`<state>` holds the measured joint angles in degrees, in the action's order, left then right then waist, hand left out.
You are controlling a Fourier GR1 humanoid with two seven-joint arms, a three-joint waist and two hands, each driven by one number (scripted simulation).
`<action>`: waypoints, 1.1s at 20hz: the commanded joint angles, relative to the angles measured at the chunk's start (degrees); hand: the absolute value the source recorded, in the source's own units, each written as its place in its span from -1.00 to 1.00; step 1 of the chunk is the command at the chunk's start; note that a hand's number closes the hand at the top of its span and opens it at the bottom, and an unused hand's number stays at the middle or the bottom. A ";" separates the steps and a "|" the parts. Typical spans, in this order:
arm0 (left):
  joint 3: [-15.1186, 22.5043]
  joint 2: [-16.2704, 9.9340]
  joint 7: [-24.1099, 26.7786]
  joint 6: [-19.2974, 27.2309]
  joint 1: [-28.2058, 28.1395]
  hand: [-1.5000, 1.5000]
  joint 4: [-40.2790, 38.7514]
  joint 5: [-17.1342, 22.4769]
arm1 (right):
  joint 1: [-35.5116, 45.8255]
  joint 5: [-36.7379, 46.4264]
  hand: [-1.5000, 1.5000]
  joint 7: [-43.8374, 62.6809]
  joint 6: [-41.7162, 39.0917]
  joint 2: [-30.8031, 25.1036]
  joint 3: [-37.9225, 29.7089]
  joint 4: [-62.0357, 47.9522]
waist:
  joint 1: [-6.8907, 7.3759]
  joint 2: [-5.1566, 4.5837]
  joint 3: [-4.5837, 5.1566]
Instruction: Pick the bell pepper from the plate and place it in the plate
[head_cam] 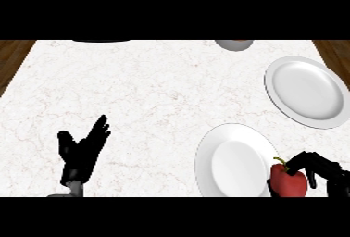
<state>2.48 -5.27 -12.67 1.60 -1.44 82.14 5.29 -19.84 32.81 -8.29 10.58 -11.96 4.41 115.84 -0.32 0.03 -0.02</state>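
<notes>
At the lower left, the left hand (82, 150) rests above the white marble table (150, 92), fingers straight and released. Right of centre lies the near plate (229, 162), white and bare. At its right rim the red bell pepper (287, 181) sits upright, its long axis vertical and its green stem pointing up and slightly left. The right hand (318, 167) curls its fingers over the pepper's top and right side, grasping it. A 2nd white plate (308, 90) lies farther back at the right edge.
</notes>
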 commanded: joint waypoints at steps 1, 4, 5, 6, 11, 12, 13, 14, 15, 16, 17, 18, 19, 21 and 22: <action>1.17 0.99 -0.02 0.72 -0.72 0.00 0.94 -1.08 | 7.30 -9.22 1.00 0.85 -1.09 0.03 -8.87 -6.55 | 0.55 -0.08 -0.02; 0.25 0.26 -3.26 0.10 0.90 0.00 2.24 0.42 | 12.37 -18.46 1.00 -5.16 -2.10 -1.85 -16.20 -14.15 | 0.65 -0.12 -0.08; 1.18 -0.01 -0.95 -0.56 -1.78 0.00 3.09 -0.61 | 15.79 -15.32 1.00 -5.50 -0.38 -1.76 -16.17 -18.40 | 0.86 -0.10 -0.04; 1.55 0.38 0.90 -0.85 -2.17 0.00 1.60 -1.16 | 18.67 -13.55 1.00 -3.84 0.05 -2.76 -16.88 -20.37 | 0.82 -0.12 -0.01; -1.22 -0.76 -0.87 -1.20 3.16 0.00 -1.37 0.19 | 31.27 -14.81 1.00 -10.54 4.87 -6.42 -24.49 -38.37 | 1.34 -0.45 -0.06; -0.43 -0.11 0.76 -2.39 2.32 0.00 -2.20 0.57 | 33.79 -15.20 1.00 -11.77 4.55 -8.56 -26.21 -43.62 | 1.56 -0.52 -0.06; -0.06 -0.55 -1.70 -1.65 0.51 0.00 1.44 0.33 | 37.08 -16.83 1.00 -13.00 3.29 -10.73 -27.82 -48.06 | 2.06 -0.46 -0.11; -0.54 0.22 -1.62 -1.24 3.31 0.00 -0.92 0.45 | 38.05 -16.73 1.00 -17.11 3.63 -11.31 -28.07 -52.41 | 1.46 -0.43 -0.08; 1.01 2.00 1.23 -0.37 3.02 0.00 -4.43 -1.49 | 38.76 -16.86 1.00 -20.50 4.44 -11.02 -28.54 -57.14 | 1.37 -0.51 -0.08; -1.29 -1.18 -2.48 -1.92 2.97 0.00 -0.16 0.69 | 42.72 -15.31 1.00 -20.55 5.66 -12.16 -28.36 -61.47 | 1.88 -0.46 -0.10; 0.55 1.03 1.83 -0.96 0.44 0.00 -1.65 -1.13 | 45.16 -16.91 1.00 -21.89 3.73 -14.43 -29.62 -64.62 | 1.73 -0.42 -0.07; 1.41 1.65 1.11 -0.69 1.76 0.00 -1.77 -1.52 | 46.10 -16.48 1.00 -25.30 5.39 -14.51 -30.75 -70.10 | 2.80 -0.90 -0.20; 1.48 1.47 -1.03 -0.24 0.55 0.00 0.93 -1.22 | 48.36 -17.48 1.00 -26.62 5.23 -15.73 -32.12 -73.29 | 2.95 -0.79 -0.21; 2.13 0.74 -2.33 -0.93 0.17 0.00 2.18 -1.51 | 51.06 -17.32 1.00 -29.70 3.86 -18.49 -32.87 -80.49 | 3.19 -0.87 -0.24; 1.13 0.83 -1.82 -1.29 3.62 0.00 -0.29 -0.95 | 55.20 -16.02 1.00 -29.39 5.82 -17.71 -31.84 -83.06 | 3.17 -1.01 -0.20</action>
<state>3.53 -4.35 -13.68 0.76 0.36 82.13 4.30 27.09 16.31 -33.69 15.41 -26.92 -26.02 45.18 2.21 -0.71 -0.19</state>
